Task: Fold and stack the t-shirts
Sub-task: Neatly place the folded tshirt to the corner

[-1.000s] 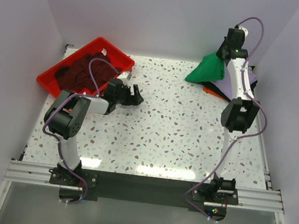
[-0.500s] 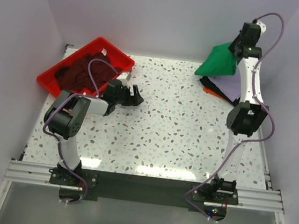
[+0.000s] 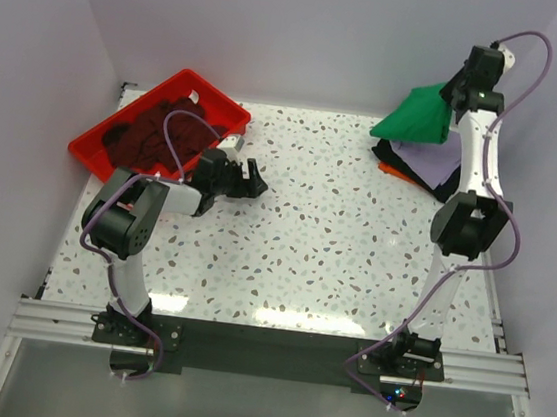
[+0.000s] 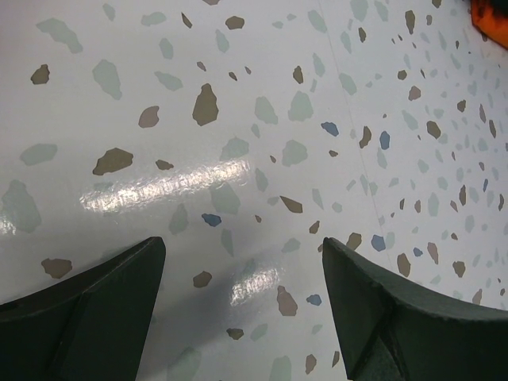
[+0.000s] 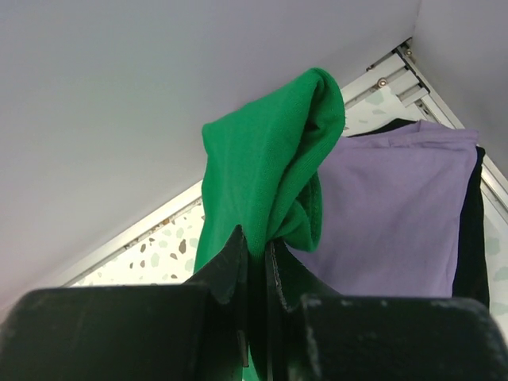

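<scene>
Terrazzo-patterned table (image 3: pixel 335 245) carried a lavender t-shirt (image 3: pixel 431 163) atop a pile at its far right corner. Green t-shirt (image 3: pixel 417 117) hung bunched above that pile, pinched in the clamped right gripper (image 5: pixel 255 252). Left gripper (image 4: pixel 242 252) gaped wide, empty, low over the table.

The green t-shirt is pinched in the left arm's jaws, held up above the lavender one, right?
No. The green t-shirt is pinched in the right arm's jaws, not the left's, held up above the lavender one. The right wrist view shows it.
</scene>
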You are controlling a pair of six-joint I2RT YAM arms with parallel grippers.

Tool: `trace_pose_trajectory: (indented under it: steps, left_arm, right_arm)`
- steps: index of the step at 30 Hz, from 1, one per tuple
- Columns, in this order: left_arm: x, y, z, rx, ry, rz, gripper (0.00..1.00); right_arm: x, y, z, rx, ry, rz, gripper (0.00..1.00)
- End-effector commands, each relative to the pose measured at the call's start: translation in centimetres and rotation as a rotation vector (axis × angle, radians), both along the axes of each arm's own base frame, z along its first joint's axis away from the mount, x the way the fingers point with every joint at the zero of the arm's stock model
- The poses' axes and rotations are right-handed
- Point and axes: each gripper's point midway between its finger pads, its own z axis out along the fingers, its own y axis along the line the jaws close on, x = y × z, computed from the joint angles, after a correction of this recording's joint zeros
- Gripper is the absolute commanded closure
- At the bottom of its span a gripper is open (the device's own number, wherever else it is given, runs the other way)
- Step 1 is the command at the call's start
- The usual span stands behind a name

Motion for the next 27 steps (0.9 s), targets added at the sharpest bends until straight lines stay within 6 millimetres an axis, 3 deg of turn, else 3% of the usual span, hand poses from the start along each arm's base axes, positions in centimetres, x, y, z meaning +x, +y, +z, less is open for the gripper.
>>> trace_pose_trajectory:
  steps: [1, 13, 27]
  left_arm:
    - [-1.7, 0.3, -2.3, 0.003, 0.087, -0.009, 0.14]
    - [-1.9, 0.2, -2.4, -0.005, 0.089, -0.017, 0.15]
    - [-2.2, 0.3, -1.9, 0.0, 0.079, -0.02, 0.15]
  right_arm:
    - [-1.4, -1.2, 7.1, 0.011, -0.166, -0.025, 1.0]
    - [-2.2, -3.5, 5.7, 0.019, -0.144, -0.06, 1.0]
    - [-3.0, -7.2, 1.0, -0.078, -0.062, -0.175, 1.0]
